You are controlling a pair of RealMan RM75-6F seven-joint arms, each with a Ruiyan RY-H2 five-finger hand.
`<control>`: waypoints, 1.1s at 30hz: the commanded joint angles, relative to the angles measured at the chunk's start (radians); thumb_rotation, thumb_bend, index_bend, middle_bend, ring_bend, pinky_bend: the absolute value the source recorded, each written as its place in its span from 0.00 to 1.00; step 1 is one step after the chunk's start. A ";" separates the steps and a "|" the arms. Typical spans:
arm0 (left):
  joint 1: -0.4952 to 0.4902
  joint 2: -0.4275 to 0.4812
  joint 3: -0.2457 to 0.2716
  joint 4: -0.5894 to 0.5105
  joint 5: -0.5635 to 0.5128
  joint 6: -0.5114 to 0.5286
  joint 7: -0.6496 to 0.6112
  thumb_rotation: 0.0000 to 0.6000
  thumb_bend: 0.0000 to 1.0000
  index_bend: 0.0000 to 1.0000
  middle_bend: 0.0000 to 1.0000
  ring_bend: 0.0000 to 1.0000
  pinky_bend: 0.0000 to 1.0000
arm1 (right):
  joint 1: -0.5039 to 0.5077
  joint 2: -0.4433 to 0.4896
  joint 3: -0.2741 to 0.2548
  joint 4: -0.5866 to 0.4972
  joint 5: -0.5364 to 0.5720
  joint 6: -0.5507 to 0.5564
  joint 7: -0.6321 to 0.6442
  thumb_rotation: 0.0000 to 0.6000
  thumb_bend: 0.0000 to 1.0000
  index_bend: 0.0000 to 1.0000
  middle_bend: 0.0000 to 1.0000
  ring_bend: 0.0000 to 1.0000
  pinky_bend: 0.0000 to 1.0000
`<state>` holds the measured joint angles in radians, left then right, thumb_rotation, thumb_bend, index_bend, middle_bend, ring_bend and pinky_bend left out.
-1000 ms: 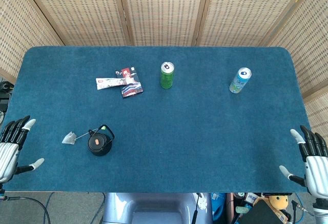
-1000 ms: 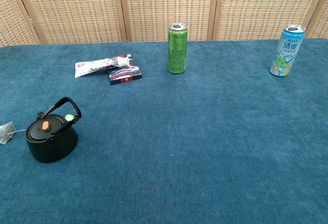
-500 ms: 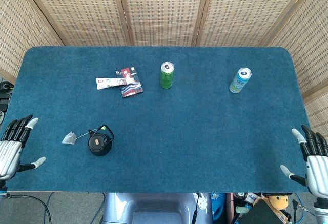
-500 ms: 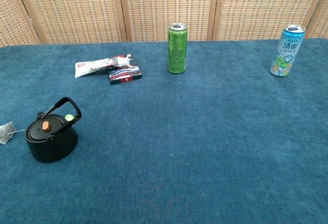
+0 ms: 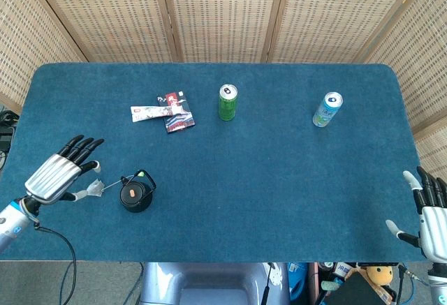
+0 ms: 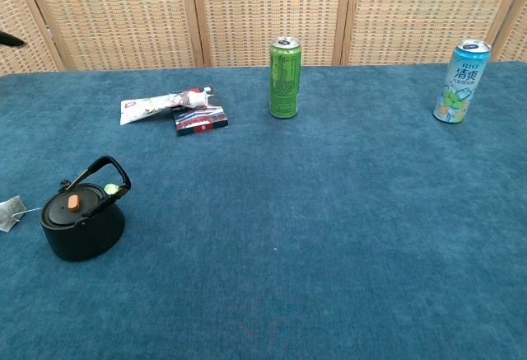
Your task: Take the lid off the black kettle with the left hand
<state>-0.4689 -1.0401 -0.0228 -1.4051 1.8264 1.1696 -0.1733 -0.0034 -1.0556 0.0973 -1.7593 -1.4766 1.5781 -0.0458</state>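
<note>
The black kettle stands near the table's front left, its black lid with an orange knob in place and its handle tipped toward the back. My left hand hovers just left of the kettle with fingers spread and nothing in it; it is apart from the kettle. In the chest view only a dark fingertip shows at the far left edge. My right hand stays at the table's front right corner, fingers apart and empty.
A small grey tea bag lies left of the kettle, under my left hand. A toothpaste tube and a small box lie behind it. A green can and a blue-white can stand at the back.
My left hand has come down from the front left table edge and moved right and inward, toward the kettle. My right hand has sunk slightly lower. The objects stay put.
</note>
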 commanded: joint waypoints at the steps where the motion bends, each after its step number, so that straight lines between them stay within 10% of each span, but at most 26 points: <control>1: -0.071 -0.036 0.029 0.075 0.056 -0.053 -0.028 1.00 0.20 0.45 0.00 0.00 0.00 | 0.000 -0.003 0.006 0.001 0.009 0.001 -0.007 1.00 0.00 0.00 0.00 0.00 0.00; 33: -0.223 -0.236 0.140 0.221 0.098 -0.098 0.032 1.00 0.35 0.45 0.00 0.00 0.00 | 0.008 -0.017 0.025 0.017 0.069 -0.020 -0.036 1.00 0.00 0.00 0.00 0.00 0.00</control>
<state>-0.6918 -1.2755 0.1164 -1.1841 1.9244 1.0712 -0.1412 0.0047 -1.0727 0.1228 -1.7422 -1.4076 1.5582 -0.0816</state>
